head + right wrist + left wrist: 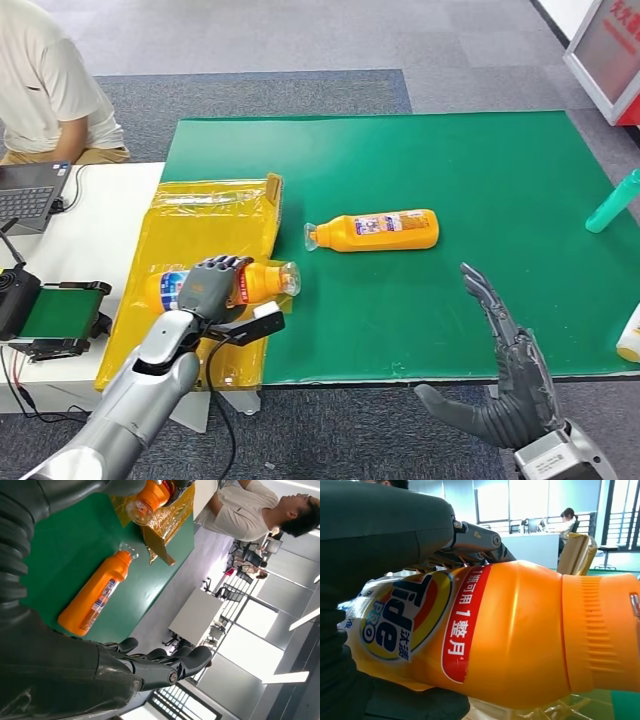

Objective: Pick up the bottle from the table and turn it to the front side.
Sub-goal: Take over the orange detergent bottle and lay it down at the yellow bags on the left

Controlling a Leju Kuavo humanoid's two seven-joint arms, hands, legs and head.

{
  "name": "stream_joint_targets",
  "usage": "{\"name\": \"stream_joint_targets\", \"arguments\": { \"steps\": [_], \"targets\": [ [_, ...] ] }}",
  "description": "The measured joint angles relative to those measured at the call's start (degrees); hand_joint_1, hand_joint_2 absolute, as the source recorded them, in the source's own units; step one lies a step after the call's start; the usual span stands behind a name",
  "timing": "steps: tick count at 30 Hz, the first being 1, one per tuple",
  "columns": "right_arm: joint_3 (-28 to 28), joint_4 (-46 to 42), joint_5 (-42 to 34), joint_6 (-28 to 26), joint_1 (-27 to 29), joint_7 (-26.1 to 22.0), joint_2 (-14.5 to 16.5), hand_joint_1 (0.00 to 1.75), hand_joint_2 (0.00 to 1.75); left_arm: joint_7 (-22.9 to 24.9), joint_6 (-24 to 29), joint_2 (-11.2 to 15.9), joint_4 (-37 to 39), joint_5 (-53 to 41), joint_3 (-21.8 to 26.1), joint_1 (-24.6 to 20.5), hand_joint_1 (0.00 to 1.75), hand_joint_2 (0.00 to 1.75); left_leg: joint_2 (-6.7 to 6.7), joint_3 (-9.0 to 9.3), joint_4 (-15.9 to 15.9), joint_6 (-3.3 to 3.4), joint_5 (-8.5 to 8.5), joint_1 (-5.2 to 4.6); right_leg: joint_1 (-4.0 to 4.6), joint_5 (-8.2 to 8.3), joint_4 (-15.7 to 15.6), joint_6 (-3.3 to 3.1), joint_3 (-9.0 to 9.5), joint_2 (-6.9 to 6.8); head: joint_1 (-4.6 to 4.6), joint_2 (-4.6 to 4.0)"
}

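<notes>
My left hand [207,286] grips an orange detergent bottle [260,281] over the yellow tray [185,225], its clear cap pointing right. Up close, the held bottle [516,635] shows its Tide label, with my fingers [380,535] wrapped over it. A second orange bottle [377,231] lies on its side on the green mat [490,180], cap to the left, label facing up. The second bottle [94,595] and the held bottle's cap [145,505] also appear in the right wrist view. My right hand [506,370] hovers open at the table's front edge, right of both bottles.
A teal bottle [613,203] lies at the mat's right edge and a white-and-yellow object [630,336] sits lower right. A person in a white shirt [45,85] sits at the far left by a laptop [30,195]. A small conveyor unit [53,315] stands left of the tray.
</notes>
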Motion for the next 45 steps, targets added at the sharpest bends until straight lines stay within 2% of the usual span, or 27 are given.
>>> {"name": "stream_joint_targets", "arguments": {
  "steps": [4, 5, 8, 9, 15, 33, 41, 45],
  "targets": [
    [0.0, 0.0, 0.0, 0.0, 0.0, 0.1, 0.0, 0.0, 1.75, 0.0, -0.1, -0.1, 0.5, -1.5, -1.1, -0.1, 1.75, 1.75, 0.0, 0.0, 0.0, 0.0, 0.0, 0.0, 0.0, 0.0, 0.0, 0.0, -0.01, 0.0, -0.01, 0.0],
    [0.0, 0.0, 0.0, 0.0, 0.0, 0.1, 0.0, 0.0, 1.75, 0.0, -0.1, -0.2, 0.7, -2.3, -1.7, -0.2, 1.68, 1.75, 0.0, 0.0, 0.0, 0.0, 0.0, 0.0, 0.01, 0.0, 0.0, 0.0, -0.01, 0.0, 0.0, -0.01],
    [0.0, 0.0, -0.1, 0.0, 0.0, 0.1, 0.0, 0.0, 1.75, -0.1, 0.0, -0.5, 1.2, -4.2, -4.2, -0.3, 0.38, 1.75, 0.0, -0.01, 0.0, 0.0, 0.0, 0.0, 0.0, 0.0, 0.0, 0.0, -0.01, 0.0, 0.0, -0.01],
    [0.0, 0.0, -0.2, 0.0, 0.0, 0.1, 0.0, 0.0, 1.75, -0.1, 0.2, -0.7, 1.4, -4.5, -4.9, -0.2, 0.0, 1.75, 0.0, -0.02, 0.0, 0.0, 0.0, 0.0, 0.0, 0.0, 0.0, 0.0, -0.01, -0.01, 0.0, 0.0],
    [0.0, 0.0, -0.1, -0.9, 0.3, -0.1, 0.0, 0.0, 1.75, 1.6, 1.3, -2.0, 1.5, -4.7, -7.8, -0.2, 0.0, 1.75, 0.0, -0.02, 0.0, 0.0, 0.0, 0.0, 0.0, 0.01, 0.0, 0.01, -0.01, 0.0, 0.0, 0.0],
    [-0.6, 0.0, 0.1, -1.2, 0.6, -0.1, 0.0, 0.0, 1.75, 1.7, 2.3, -2.2, 1.7, -2.9, -8.9, 1.4, 0.0, 1.75, 0.0, -0.03, 0.0, 0.0, 0.0, 0.0, 0.01, 0.0, 0.0, 0.01, -0.03, 0.0, -0.01, 0.0],
    [-1.3, 0.0, 0.1, -1.7, 1.6, -0.1, 0.0, 0.0, 1.75, -0.9, 2.8, -2.3, -0.7, 4.9, -7.2, 2.9, 0.0, 1.75, 0.0, -0.03, 0.0, 0.0, 0.0, 0.0, 0.01, 0.0, 0.0, 0.01, -0.03, 0.0, 0.0, -0.01],
    [-1.6, 0.0, 0.3, -2.0, 1.9, 0.0, 0.0, 0.0, 1.75, -3.8, 2.0, -2.4, -5.1, 13.3, -4.7, 5.0, 0.0, 1.75, 0.0, -0.04, 0.0, 0.0, -0.01, 0.0, 0.01, 0.0, 0.0, 0.01, -0.03, 0.0, 0.0, 0.0]
  ]
}}
